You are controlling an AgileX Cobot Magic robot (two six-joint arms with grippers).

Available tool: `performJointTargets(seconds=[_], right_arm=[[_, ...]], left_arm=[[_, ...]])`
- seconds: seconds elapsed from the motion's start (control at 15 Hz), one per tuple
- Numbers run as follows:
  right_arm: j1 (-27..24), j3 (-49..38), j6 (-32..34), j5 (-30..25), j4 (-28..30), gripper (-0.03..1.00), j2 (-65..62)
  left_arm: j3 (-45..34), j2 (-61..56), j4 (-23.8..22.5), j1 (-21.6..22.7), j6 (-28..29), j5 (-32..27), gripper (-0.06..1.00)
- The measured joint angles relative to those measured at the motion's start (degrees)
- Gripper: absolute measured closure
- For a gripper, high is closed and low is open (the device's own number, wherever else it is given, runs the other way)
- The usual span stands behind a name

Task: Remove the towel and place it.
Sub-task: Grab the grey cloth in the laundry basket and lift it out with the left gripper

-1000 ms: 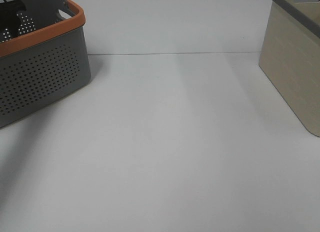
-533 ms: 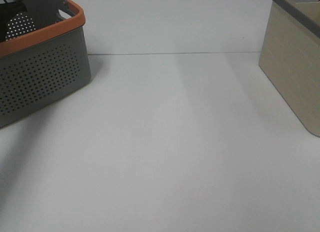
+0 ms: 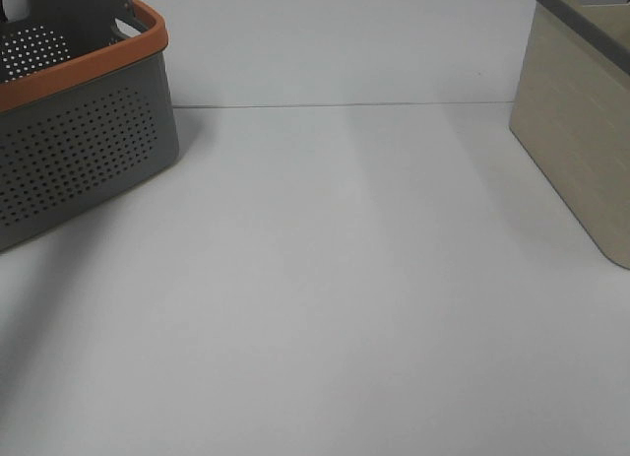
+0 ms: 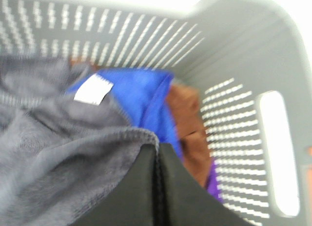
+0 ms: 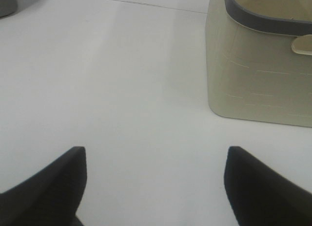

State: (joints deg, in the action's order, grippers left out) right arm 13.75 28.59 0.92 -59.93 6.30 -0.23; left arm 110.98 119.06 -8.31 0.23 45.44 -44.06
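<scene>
At far left, inside the grey basket (image 3: 89, 151), your left claw (image 4: 157, 150) is closed, and the towel (image 4: 53, 153) seems pinched by its hem at the tips. That bite looks thin, so a quick lift could let it slip. The towel could also drag the blue cloth (image 4: 146, 89) and brown cloth (image 4: 190, 123) out. On the right, your right claw (image 5: 156, 153) hangs wide open over the tabletop (image 3: 345, 279) near the beige bin (image 5: 258, 79). The towel's white tag (image 4: 93, 89) shows no readable writing through the blur.

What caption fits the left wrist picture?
Left claw pinches the gray towel inside the basket, beside a blue cloth.
</scene>
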Motion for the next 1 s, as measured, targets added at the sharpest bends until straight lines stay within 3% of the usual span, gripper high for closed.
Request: performJointTargets(seconds=[0.4,0.87,1.0], right_arm=[[0.0,0.0,0.0,0.0,0.0,0.2,0.0],[0.0,0.0,0.0,0.0,0.0,0.2,0.0],[0.0,0.0,0.0,0.0,0.0,0.2,0.0]], left_arm=[[0.0,-9.91,-0.69,0.0,-1.55,2.98,0.94],[0.0,-20.11,-0.63,0.0,-7.28,6.25,0.94],[0.0,-23.49,2.35,-0.23,-10.89,10.08,0.94]])
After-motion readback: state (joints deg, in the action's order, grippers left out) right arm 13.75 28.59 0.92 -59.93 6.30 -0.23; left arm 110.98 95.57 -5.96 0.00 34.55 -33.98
